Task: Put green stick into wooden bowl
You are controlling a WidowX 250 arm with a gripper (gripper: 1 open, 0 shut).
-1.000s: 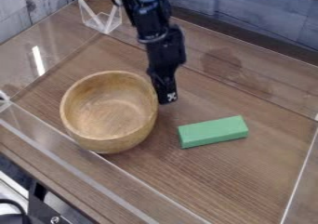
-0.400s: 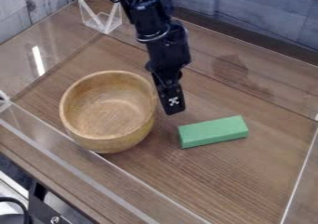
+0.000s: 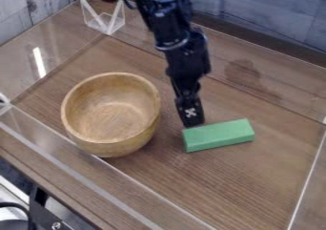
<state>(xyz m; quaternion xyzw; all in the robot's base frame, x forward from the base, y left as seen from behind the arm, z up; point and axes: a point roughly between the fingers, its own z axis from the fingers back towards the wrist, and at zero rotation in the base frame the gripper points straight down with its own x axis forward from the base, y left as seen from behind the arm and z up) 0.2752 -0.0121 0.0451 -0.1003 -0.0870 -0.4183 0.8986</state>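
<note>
The green stick (image 3: 218,135) lies flat on the wooden table, just right of the wooden bowl (image 3: 114,138), which holds nothing. My gripper (image 3: 189,110) points down from the dark arm, its tips hanging just above the stick's left end, between the stick and the bowl's right rim. The fingers look spread apart, with nothing between them, and they are not touching the stick.
Clear plastic walls (image 3: 51,52) fence the table on all sides, with the front wall (image 3: 152,191) close in front of the bowl. A clear plastic stand (image 3: 105,19) stands at the back left. Bare wood (image 3: 261,91) lies right of the arm.
The gripper has moved right and toward the camera, from beside the bowl's rim to over the stick's left end. Its tips look wider than before. Stick and bowl have not moved.
</note>
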